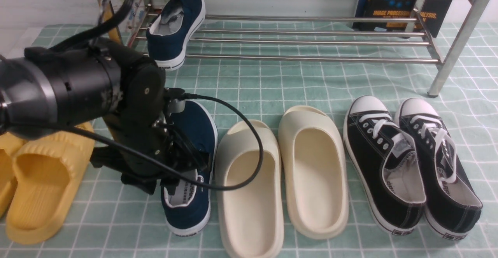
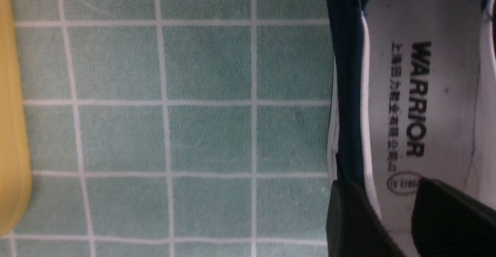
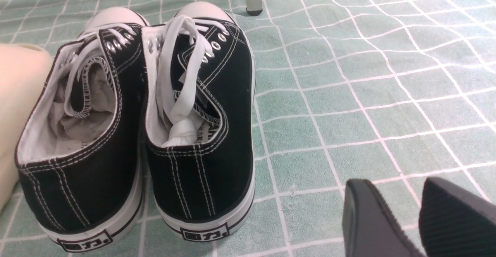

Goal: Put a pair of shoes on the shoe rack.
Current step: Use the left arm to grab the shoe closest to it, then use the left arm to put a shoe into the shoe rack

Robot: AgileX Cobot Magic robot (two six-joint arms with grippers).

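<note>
So, the first navy shoe (image 1: 175, 34) is already up on the shoe rack (image 1: 311, 18), at the left end of the lower shelf, tilted with its toe pointing up toward the back. The second navy shoe (image 1: 198, 127) sits on the green checked mat (image 1: 272, 86), between the yellow slides (image 1: 42, 180) and the cream slides (image 1: 249, 188) (just beside the nearer cream one). The left pincer (image 2: 387, 210) is down at that shoe's heel end. One finger is outside the side wall and the other is inside over the insole (image 2: 449, 24) with the WARRIOR print. There's a clear gap between the fingers, but it's clamped on the shoe's side wall. The right pincer (image 3: 395, 199) hangs over bare mat next to the black lace-up sneakers (image 1: 389, 164), fingers apart, gripping nothing.
</note>
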